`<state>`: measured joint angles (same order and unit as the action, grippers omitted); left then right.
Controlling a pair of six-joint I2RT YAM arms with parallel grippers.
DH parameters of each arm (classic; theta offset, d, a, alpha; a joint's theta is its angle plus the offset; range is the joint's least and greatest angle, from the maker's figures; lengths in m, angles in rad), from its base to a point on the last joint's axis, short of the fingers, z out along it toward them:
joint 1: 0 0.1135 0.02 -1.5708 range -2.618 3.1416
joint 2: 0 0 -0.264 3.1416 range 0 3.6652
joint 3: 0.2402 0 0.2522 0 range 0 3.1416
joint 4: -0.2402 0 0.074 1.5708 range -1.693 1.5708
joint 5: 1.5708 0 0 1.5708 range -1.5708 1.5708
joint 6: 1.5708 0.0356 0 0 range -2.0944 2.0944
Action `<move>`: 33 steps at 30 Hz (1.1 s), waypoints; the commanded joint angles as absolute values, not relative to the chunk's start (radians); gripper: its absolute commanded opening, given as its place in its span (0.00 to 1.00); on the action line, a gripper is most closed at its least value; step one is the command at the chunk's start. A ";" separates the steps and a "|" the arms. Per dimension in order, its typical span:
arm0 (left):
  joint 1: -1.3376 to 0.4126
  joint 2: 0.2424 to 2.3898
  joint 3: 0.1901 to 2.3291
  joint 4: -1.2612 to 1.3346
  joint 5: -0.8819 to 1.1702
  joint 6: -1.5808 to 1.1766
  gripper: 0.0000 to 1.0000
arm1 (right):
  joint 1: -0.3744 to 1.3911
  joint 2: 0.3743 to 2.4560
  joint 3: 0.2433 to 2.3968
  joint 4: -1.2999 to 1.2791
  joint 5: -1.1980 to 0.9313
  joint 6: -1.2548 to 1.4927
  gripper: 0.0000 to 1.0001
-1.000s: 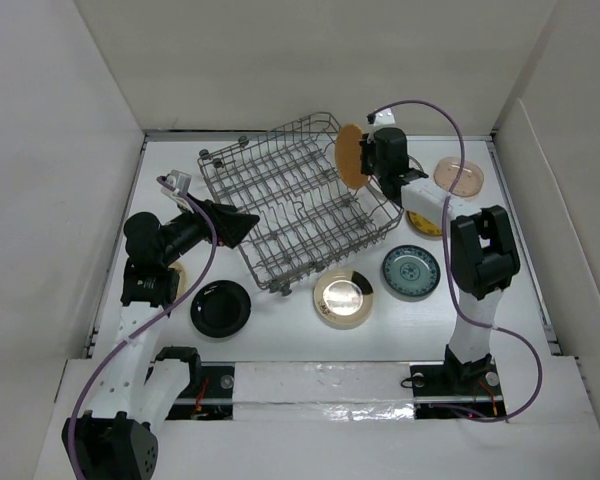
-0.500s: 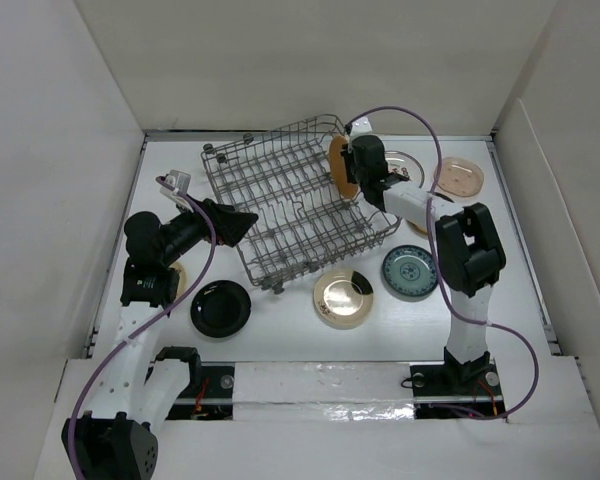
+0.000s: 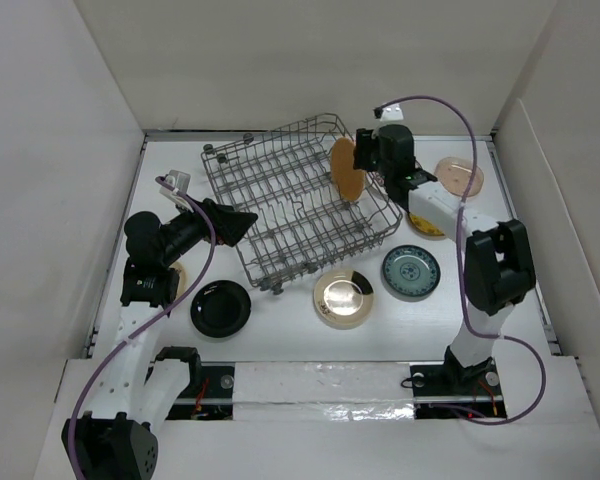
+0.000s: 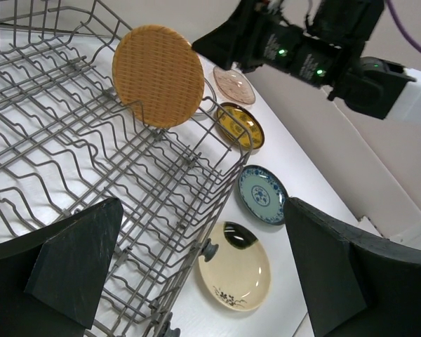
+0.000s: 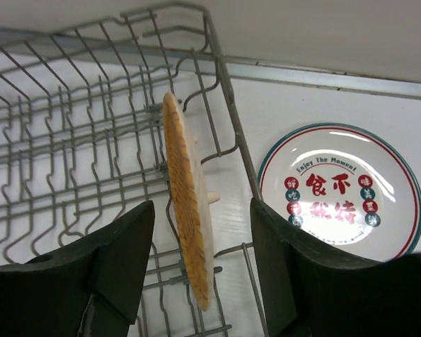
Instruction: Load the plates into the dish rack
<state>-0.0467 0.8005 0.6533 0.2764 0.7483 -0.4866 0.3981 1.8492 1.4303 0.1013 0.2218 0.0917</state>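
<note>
The grey wire dish rack (image 3: pixel 280 195) sits tilted at the table's middle. An orange-brown plate (image 3: pixel 346 170) stands on edge between the tines at its right end, also clear in the left wrist view (image 4: pixel 158 75). My right gripper (image 5: pixel 200 214) is open, both fingers just above and to the right of that plate (image 5: pixel 188 232) and touching neither face. My left gripper (image 3: pixel 242 222) hangs open and empty over the rack's left side. Flat on the table lie black (image 3: pixel 220 307), cream (image 3: pixel 343 297), teal (image 3: pixel 411 271), yellow (image 4: pixel 240 125) and pink (image 3: pixel 459 176) plates.
A white plate with red marks (image 5: pixel 340 189) lies just outside the rack's right wall (image 5: pixel 228 105), under my right arm in the top view. White walls enclose the table on three sides. The yellow plate is partly covered by the right forearm (image 3: pixel 435 205).
My right gripper has opened and let go of the orange-brown plate, which now stands in the rack by itself. The gripper pulled back slightly to the right. The left arm stayed still.
</note>
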 commanded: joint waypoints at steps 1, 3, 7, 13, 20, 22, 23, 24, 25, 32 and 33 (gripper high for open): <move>-0.052 0.773 0.696 0.314 0.753 -0.479 0.99 | 0.342 1.743 1.388 0.192 0.153 0.198 0.63; -0.052 0.776 0.701 0.305 0.749 -0.474 0.99 | 0.270 1.685 1.298 0.270 0.129 0.294 0.58; -0.052 0.769 0.692 0.325 0.767 -0.485 0.98 | 0.108 1.637 1.172 0.368 0.107 0.471 0.00; -0.063 0.761 0.683 0.356 0.801 -0.502 0.60 | -0.138 1.655 1.051 0.448 0.158 0.695 0.00; -0.090 0.761 0.696 0.333 0.807 -0.482 0.00 | -0.340 1.825 1.103 0.379 0.062 0.847 0.53; -0.091 0.764 0.703 0.316 0.796 -0.465 0.00 | -0.354 1.871 1.104 0.371 0.043 0.865 0.53; -0.091 0.765 0.703 0.307 0.786 -0.462 0.00 | -0.354 1.884 1.104 0.376 0.043 0.868 0.53; -0.091 0.765 0.703 0.304 0.782 -0.460 0.00 | -0.354 1.899 1.111 0.374 0.041 0.871 0.53; -0.091 0.762 0.703 0.305 0.784 -0.462 0.00 | -0.354 1.931 1.118 0.373 0.017 0.873 0.53; -0.091 0.762 0.700 0.313 0.779 -0.468 0.40 | -0.374 2.069 1.232 0.367 -0.153 0.884 0.53; -0.091 0.761 0.701 0.314 0.782 -0.468 0.40 | -0.374 2.074 1.238 0.365 -0.159 0.884 0.52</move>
